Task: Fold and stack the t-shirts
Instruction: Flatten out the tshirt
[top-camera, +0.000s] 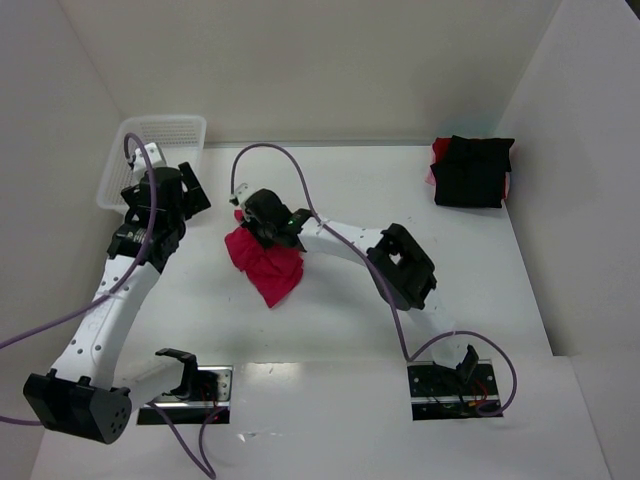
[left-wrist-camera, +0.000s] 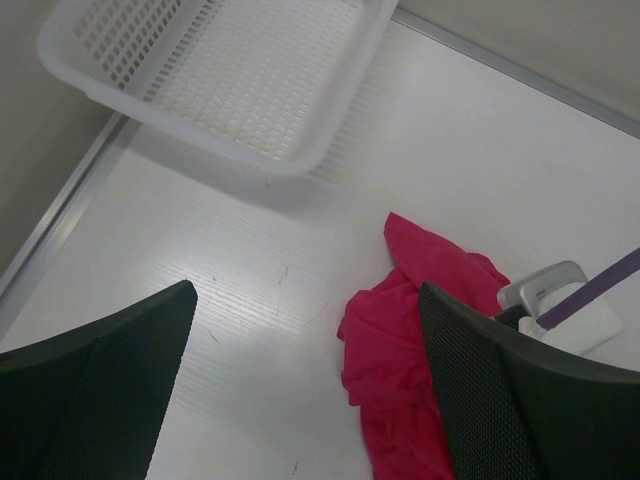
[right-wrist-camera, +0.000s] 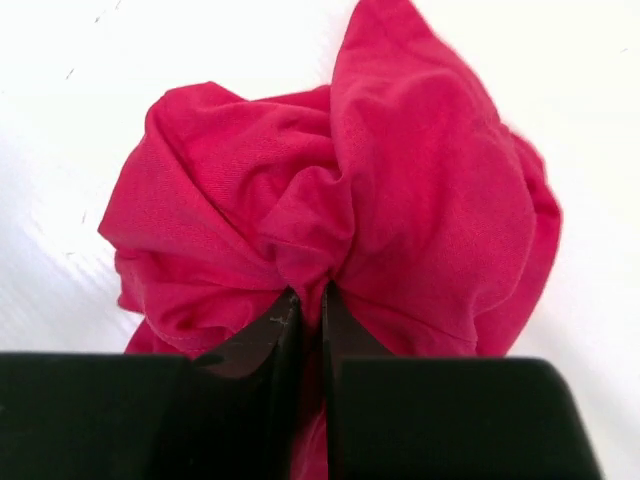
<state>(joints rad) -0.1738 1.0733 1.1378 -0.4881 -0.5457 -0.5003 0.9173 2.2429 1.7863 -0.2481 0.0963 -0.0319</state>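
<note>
A crumpled red t-shirt (top-camera: 265, 265) lies in a heap left of the table's middle. My right gripper (top-camera: 262, 228) is shut on a pinch of its cloth at the heap's upper edge; in the right wrist view the jaws (right-wrist-camera: 312, 300) close on a fold of the red t-shirt (right-wrist-camera: 400, 200). My left gripper (top-camera: 172, 192) is open and empty, held above the table left of the shirt, which shows in the left wrist view (left-wrist-camera: 400, 380) just inside the right finger (left-wrist-camera: 520, 400). A folded stack, black t-shirt (top-camera: 472, 170) over a red one, sits at the far right.
A white perforated basket (top-camera: 160, 150) stands at the far left corner, also in the left wrist view (left-wrist-camera: 230, 80). White walls close in the table on the left, back and right. A purple cable (top-camera: 300, 175) loops over the table above the right arm.
</note>
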